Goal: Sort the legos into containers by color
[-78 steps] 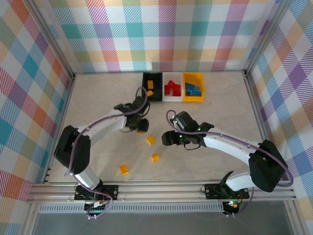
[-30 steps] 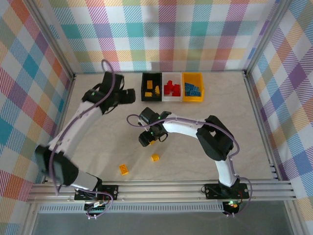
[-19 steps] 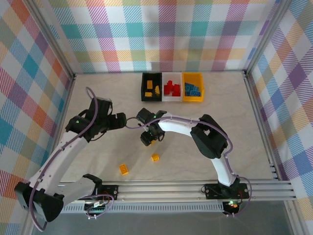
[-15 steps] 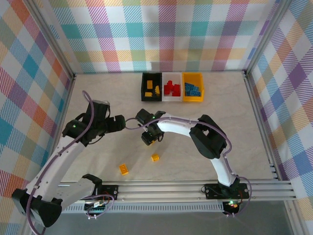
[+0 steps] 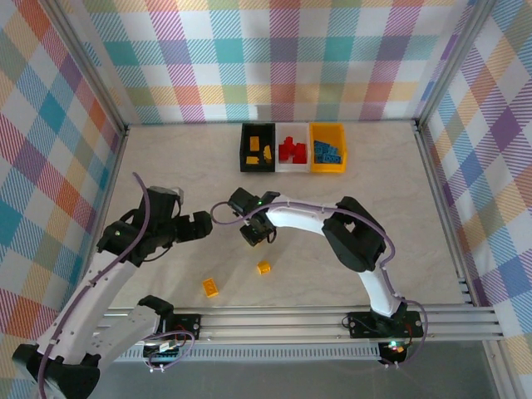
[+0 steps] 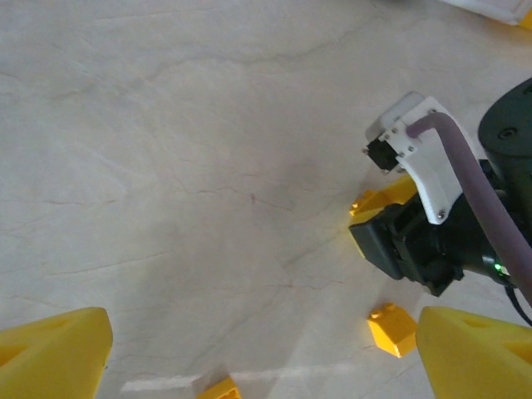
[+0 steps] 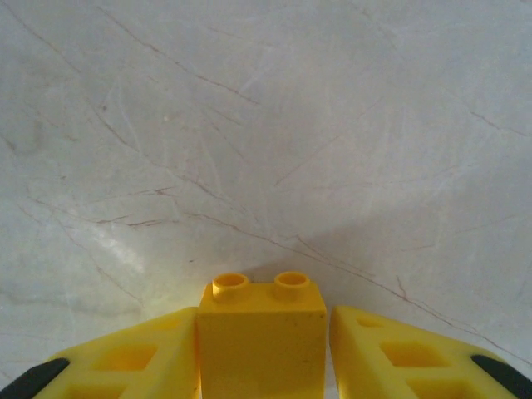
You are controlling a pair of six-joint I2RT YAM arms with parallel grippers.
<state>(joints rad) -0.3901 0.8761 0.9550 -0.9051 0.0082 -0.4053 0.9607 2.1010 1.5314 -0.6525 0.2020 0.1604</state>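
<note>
Three joined bins stand at the back: black point(image 5: 247, 158) with yellow bricks, white point(image 5: 291, 165) with red bricks, yellow-orange point(image 5: 329, 169) with blue bricks. My right gripper point(image 5: 258, 233) is low over the table's middle, shut on a yellow two-stud brick point(image 7: 262, 332) that sits between its yellow fingers point(image 7: 141, 357). From the left wrist, that brick point(image 6: 382, 198) peeks out under the right gripper's black body. My left gripper point(image 5: 200, 224) hovers to its left, open and holding nothing, fingers point(image 6: 58, 349) wide apart. Loose yellow bricks lie at front centre point(image 5: 264, 267) and front left point(image 5: 210, 288).
The table point(image 5: 374, 216) is pale marble-patterned, fenced by aluminium rails and checked walls. The front-centre loose brick point(image 6: 391, 328) lies well below my left gripper and off to its right. The right arm's links arch over the table's middle toward its base at the near right.
My left arm has drawn back from the black bin to the table's left-middle, now empty. The right gripper swung to the middle yellow brick and stayed on it.
</note>
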